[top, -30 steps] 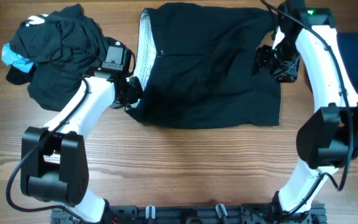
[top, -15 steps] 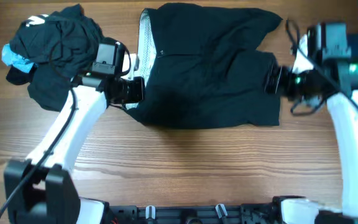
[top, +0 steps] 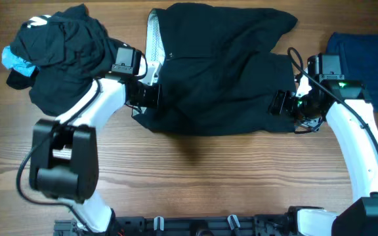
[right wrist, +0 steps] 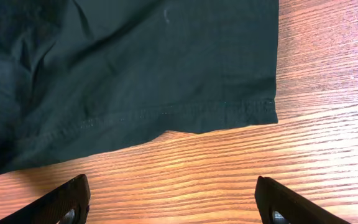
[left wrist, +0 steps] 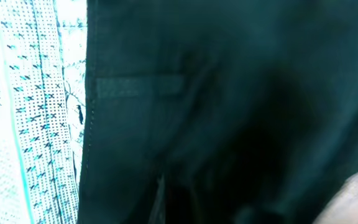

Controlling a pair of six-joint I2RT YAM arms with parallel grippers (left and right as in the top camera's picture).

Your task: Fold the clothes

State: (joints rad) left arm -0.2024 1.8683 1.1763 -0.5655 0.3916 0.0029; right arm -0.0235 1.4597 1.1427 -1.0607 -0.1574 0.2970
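Shorts (top: 222, 72) lie spread mid-table (top: 195, 177), whitish waistband (top: 153, 46) to the left, leg hems to the right, upper right corner rumpled. Right gripper (right wrist: 176, 200): fingers spread wide, nothing between them, over the cloth's lower right corner. Left gripper (top: 151, 96) is at the lower end of the waistband. Its own camera is filled with dark cloth and mesh lining and shows no fingers, so I cannot tell whether it pinches the cloth or stands apart. Risks from here: the right claw may close on wood and miss the hem, or catch one layer only, so the fold drags crooked. If the left grip is loose, the waistband end could slip free on a lift. The rumpled corner may fold in as a crease. Pile (top: 58, 46) at the far left sits just beside the left arm, and a wide swing could snag it. Hard to make out: the pile's separate garments, beyond a light-blue bit (top: 15, 59). The navy piece (top: 366, 59) at right is partly cut off.
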